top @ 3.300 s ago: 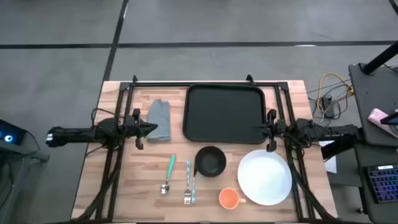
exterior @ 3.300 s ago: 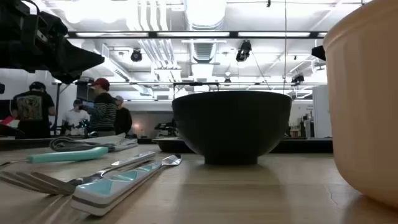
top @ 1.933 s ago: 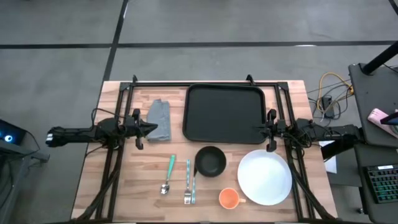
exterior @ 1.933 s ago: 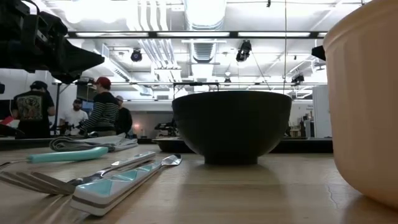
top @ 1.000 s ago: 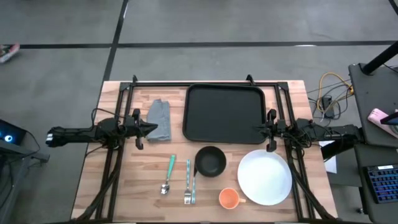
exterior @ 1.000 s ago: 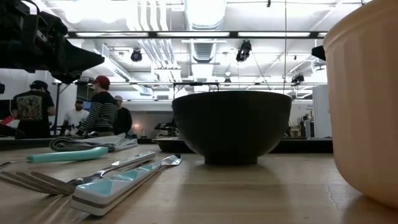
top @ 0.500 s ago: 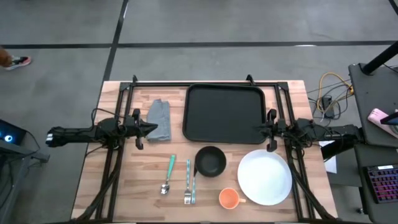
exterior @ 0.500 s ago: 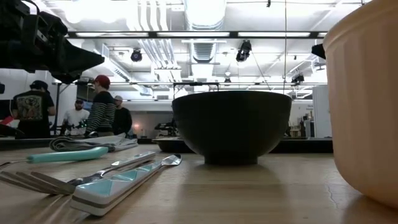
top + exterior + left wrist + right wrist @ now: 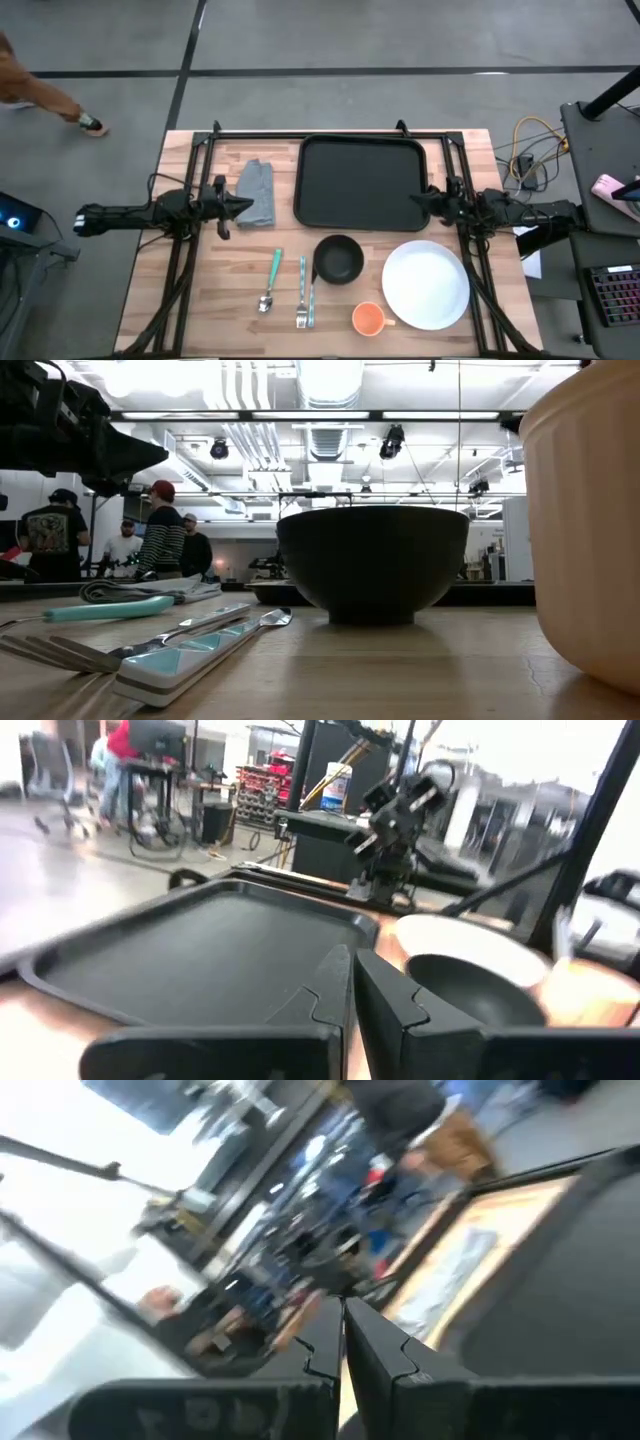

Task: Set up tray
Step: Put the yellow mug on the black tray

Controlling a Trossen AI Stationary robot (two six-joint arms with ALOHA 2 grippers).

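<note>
Fingers on both grippers are pressed together, nothing held. Left gripper (image 9: pixel 240 206) sits at the table's left side, tip over the near edge of the folded grey cloth (image 9: pixel 256 192), same spot as half a second ago. Right gripper (image 9: pixel 418 198) is what changed: wrist has rolled and the tip reaches to the tray's right edge, as it did before; right wrist view is tilted and smeared, consistent with motion. Tray (image 9: pixel 362 182) lies flat at the back centre of the table (image 9: pixel 200 300), empty, cloth to its left. In front of it: black bowl (image 9: pixel 339 259), white plate (image 9: pixel 427 285) to the right, orange cup (image 9: pixel 369 319) at the near edge, teal-handled spoon (image 9: pixel 271 279) and fork (image 9: pixel 302 291) left of the bowl. Nothing loaded yet, so the task is at the very start. My read: right arm is starting its first reach, probably for the plate or bowl, but with fingers closed it can't take anything until they part. People walk in the room behind; one is close by the table's back left corner.
</note>
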